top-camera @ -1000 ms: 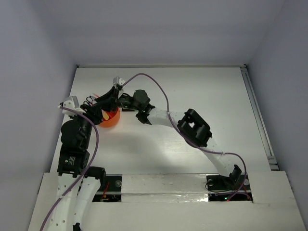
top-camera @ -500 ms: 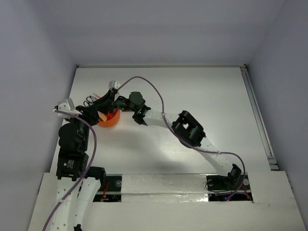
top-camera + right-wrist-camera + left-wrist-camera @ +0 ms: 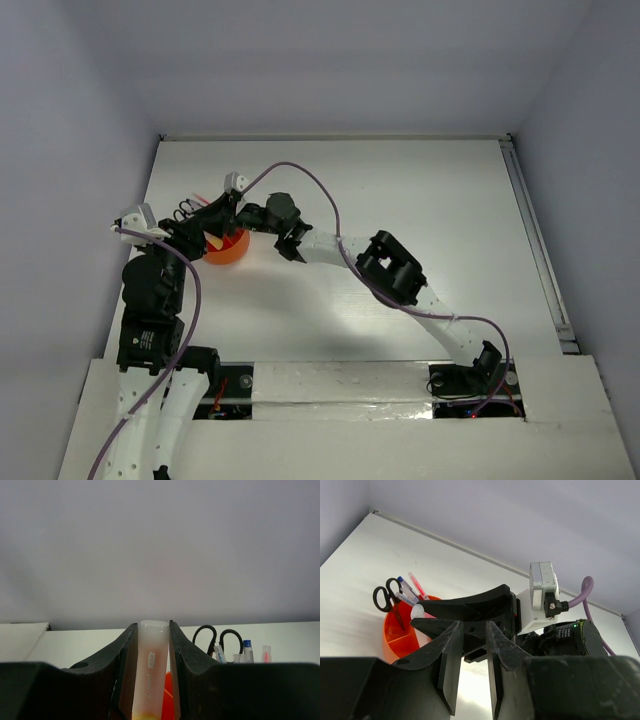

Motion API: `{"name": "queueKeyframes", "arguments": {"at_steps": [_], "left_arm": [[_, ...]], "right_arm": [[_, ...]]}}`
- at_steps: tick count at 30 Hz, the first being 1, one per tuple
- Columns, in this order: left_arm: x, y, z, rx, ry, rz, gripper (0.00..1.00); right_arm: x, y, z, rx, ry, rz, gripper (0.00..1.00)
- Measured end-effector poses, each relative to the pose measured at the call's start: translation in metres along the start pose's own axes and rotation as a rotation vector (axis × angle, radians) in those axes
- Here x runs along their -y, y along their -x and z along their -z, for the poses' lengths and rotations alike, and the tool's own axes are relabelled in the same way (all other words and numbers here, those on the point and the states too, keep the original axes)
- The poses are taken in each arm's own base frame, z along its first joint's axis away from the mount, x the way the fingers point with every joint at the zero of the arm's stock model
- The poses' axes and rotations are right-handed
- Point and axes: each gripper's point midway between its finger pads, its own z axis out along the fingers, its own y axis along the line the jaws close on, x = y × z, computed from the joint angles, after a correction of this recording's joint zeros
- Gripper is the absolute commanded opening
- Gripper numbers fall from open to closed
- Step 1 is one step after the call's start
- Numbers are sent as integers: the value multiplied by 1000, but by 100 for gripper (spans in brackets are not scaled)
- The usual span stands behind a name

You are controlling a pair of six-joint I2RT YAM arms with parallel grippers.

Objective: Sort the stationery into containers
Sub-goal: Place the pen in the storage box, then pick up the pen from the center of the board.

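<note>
in the top view the orange cup [image 3: 232,252] sits at the left middle of the white table [image 3: 420,190], with both arms crowded over it. in the left wrist view the cup stands at the left, with black-handled scissors [image 3: 385,597] and thin pens [image 3: 406,587] upright inside. at lower centre the left gripper [image 3: 472,630] has its jaws a narrow gap apart, nothing between them. in the right wrist view the right gripper [image 3: 152,630] is clamped on the yellow marker [image 3: 151,670], upright at centre, with orange showing just behind it.
</note>
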Motion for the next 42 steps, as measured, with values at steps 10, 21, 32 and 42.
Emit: {"name": "queueKeyframes", "arguments": {"at_steps": [10,21,32,42], "left_arm": [[0,0,0,-2,0,0,23],[0,-1,0,-2,-1,0,24],[3,-1,1,-7,-18,0,25],[10,1,4,-2,-57,3,25]], "right_arm": [[7,-27,12,-44,-53,38,31],[-12,-51,23,-112,-47,3,68],[-39,45,45,-80,-93,-26,9],[63,69,156,-238,-491,-246,10]]}}
